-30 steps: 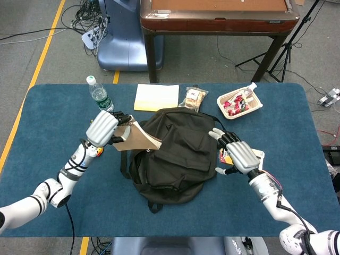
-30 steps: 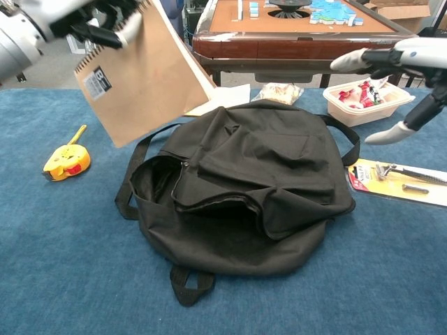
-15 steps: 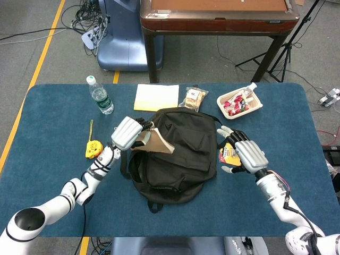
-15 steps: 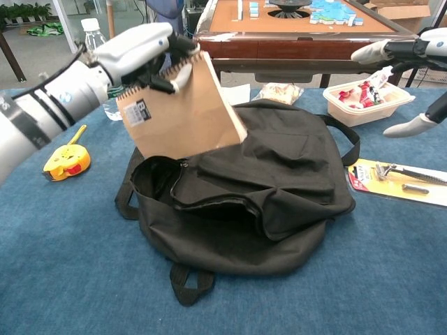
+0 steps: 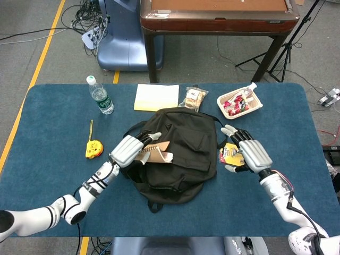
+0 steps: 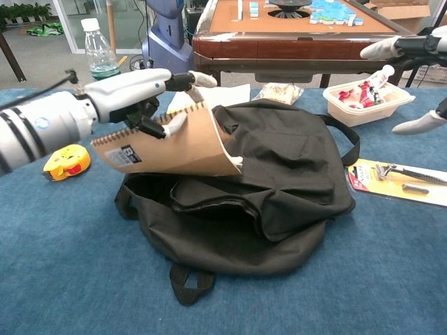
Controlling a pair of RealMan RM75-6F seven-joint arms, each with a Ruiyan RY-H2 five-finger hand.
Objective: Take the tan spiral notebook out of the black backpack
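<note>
- Clear of the bag already: tan kraft-covered spiral notebook (image 6: 174, 143), held at its wire-bound edge by the white-shelled left hand (image 6: 136, 91), fingers curled over the top of the cover.
- Carried low, roughly upright, far corner over the crumpled top of the soft black fabric backpack (image 6: 279, 181); touching the fabric or just above it, cannot tell.
- Judged mostly done: extraction finished, only lowering and letting go onto the backpack left, if that counts.
- Held apart from the bag on the other side: right hand (image 5: 252, 154), fingers spread, gripping nothing, hovering over a carded pack of small metal tools (image 6: 401, 183).
- Gaping toward the chest camera: the backpack's main opening, straps and a loop handle lying loose around the base.
- Scattered around: yellow tape measure (image 5: 92, 149) near the left forearm, clear plastic water bottle (image 5: 100, 95) behind it, pale yellow pad of paper (image 5: 156, 97), clear snack bag (image 5: 194, 99), beige tray of red-wrapped sweets (image 5: 239, 104).
- Likely obstacles for a put-down on the left instead: the tape measure and the bottle; bare cloth nearer the table's front edge looks easier.
</note>
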